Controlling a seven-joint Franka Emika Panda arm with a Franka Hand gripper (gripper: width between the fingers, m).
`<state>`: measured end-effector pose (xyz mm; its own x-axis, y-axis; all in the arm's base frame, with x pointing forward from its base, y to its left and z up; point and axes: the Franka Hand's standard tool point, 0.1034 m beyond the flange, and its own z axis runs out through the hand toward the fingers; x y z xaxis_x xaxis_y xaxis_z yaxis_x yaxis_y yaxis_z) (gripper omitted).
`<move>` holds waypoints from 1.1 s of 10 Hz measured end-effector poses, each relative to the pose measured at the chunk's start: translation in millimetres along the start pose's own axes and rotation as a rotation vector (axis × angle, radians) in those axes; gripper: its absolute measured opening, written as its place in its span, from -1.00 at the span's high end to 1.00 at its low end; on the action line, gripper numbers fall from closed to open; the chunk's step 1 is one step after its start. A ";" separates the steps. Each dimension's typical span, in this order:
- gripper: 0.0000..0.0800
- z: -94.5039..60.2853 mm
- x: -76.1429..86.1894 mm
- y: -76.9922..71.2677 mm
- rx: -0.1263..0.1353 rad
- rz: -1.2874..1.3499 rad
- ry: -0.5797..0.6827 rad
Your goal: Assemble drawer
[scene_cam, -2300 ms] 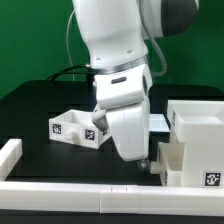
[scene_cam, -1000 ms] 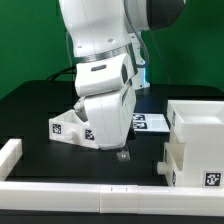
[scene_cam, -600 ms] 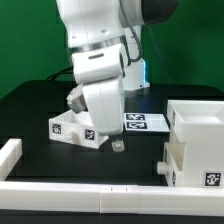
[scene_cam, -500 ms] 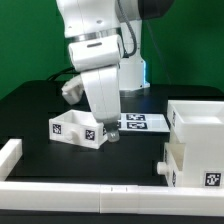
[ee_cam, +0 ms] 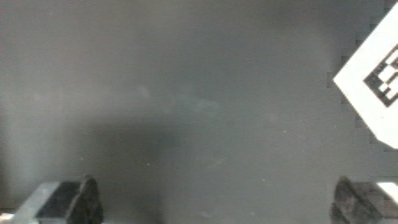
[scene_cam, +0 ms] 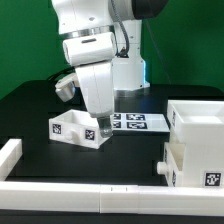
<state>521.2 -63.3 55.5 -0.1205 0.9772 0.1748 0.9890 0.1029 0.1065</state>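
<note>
A small open white tray (scene_cam: 74,128) with black-and-white tags lies on the black table at the exterior view's left. The large white drawer shell (scene_cam: 198,125) stands at the exterior view's right. A second boxy tray (scene_cam: 173,158) sits against the shell's lower left side. My gripper (scene_cam: 103,131) hangs just beside the small tray's right end, close to the table. In the wrist view my gripper (ee_cam: 214,200) is open, its fingers (ee_cam: 63,198) wide apart with only bare dark table between them. A white tagged surface (ee_cam: 374,78) shows at the edge; I cannot tell which part it is.
The marker board (scene_cam: 142,121) lies flat behind the gripper. Low white border rails run along the front (scene_cam: 90,196) and the exterior view's left (scene_cam: 10,154). The table (scene_cam: 130,160) is black, against a green backdrop.
The arm has moved from beside the shell toward the exterior view's left and further back, ending next to the small tray. The boxy tray at the shell has moved a little to the right, into the shell; the other parts have not moved.
</note>
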 end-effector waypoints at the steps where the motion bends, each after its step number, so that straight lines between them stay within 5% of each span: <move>1: -0.62 -3.3 -6.1 -5.0 0.002 -0.108 -0.016; 4: -0.62 -12.6 -29.0 -19.9 0.005 -0.455 -0.072; 5: -0.62 -10.8 -31.7 -25.0 0.030 -0.500 -0.066; 6: -0.62 -11.5 -34.9 -29.8 0.084 -0.503 -0.038; 9: -0.62 -11.3 -40.5 -29.5 0.080 -0.651 -0.056; 11: -0.62 -13.6 -59.4 -48.6 0.061 -0.764 -0.079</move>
<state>479.1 -128.8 53.3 -0.7678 0.6407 0.0034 0.6368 0.7625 0.1146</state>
